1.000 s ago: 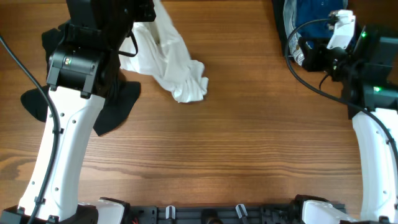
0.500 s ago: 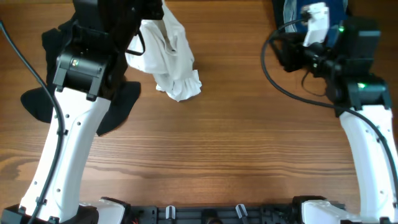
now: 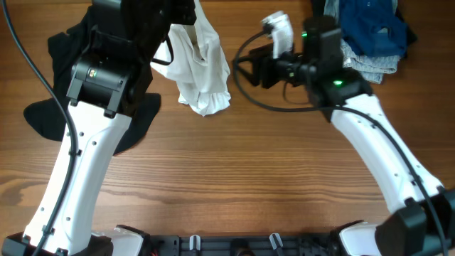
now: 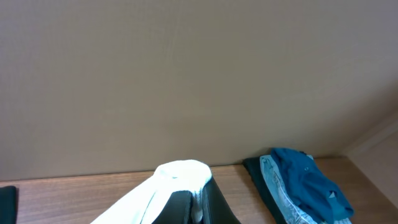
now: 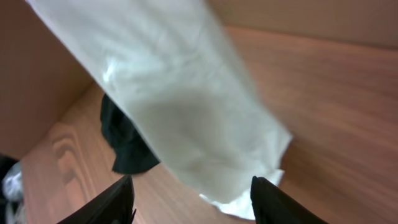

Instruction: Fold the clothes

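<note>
Near the bench's far edge the limp, light white garment (image 3: 202, 67) hung from the left gripper (image 4: 198, 202) clamped on its top, while the wide-spread right gripper (image 5: 191, 186) faced its loose hem, probably the best second hold.

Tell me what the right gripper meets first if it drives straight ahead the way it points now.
Most likely the white garment, which hangs from the left gripper. It fills the space just ahead of the right gripper, whose jaws stand open. Depth is unclear.
</note>
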Motion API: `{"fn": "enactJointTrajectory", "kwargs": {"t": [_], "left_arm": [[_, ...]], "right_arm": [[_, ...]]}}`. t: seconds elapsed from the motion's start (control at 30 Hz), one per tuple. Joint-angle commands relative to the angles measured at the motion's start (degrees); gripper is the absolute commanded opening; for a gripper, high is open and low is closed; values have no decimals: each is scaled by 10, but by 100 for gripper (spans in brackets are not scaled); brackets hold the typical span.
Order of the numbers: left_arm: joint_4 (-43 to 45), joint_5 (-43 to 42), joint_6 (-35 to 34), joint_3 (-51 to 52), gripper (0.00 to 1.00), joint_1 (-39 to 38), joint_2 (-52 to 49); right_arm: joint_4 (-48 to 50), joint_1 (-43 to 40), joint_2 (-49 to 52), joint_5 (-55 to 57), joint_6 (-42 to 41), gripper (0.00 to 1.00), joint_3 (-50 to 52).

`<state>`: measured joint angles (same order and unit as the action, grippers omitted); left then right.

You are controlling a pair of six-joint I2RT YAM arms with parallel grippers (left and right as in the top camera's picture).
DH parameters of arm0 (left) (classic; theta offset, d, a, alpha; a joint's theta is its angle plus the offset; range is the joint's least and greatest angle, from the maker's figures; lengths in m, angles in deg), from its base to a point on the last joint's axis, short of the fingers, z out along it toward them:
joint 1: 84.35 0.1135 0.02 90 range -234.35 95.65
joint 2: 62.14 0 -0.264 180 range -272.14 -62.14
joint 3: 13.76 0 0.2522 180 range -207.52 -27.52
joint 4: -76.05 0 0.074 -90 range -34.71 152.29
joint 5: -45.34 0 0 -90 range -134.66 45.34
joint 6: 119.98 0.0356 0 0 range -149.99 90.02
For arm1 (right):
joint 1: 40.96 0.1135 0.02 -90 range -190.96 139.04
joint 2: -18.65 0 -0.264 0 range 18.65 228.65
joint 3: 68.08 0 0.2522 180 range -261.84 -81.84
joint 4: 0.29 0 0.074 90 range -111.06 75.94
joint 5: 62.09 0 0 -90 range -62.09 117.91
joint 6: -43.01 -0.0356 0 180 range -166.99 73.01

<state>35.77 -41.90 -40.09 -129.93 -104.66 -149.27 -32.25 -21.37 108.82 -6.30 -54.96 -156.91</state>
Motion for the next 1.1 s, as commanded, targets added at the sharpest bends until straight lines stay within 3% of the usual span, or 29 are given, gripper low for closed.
{"fn": "enactJointTrajectory", "kwargs": {"t": [0.0,0.2,0.37,0.6,0.63,0.7,0.73,0.77,1.07], "left_arm": [[8,6,7,-12,4,-2,17],[8,6,7,-12,4,-2,17],[8,5,7,-12,4,-2,17],[-4,5,7,-12,4,-2,17],[-7,5,7,-12,4,-2,17],[-12,6,7,-12,4,-2,17],[-12,6,7,-12,4,-2,17],[-14,6,7,-12,4,-2,17],[-14,31,39,-12,4,0,28]], "right_arm": [[2,35,49,9,-17,63,-8],[35,81,74,15,-19,68,-8],[70,107,86,106,-32,72,-8],[129,106,129,212,-45,63,-8],[139,106,134,219,-45,60,-8],[148,104,135,226,-44,43,-8],[148,104,135,232,-44,28,-8],[148,103,133,243,-44,4,-8],[113,25,20,228,-26,4,-16]]}}
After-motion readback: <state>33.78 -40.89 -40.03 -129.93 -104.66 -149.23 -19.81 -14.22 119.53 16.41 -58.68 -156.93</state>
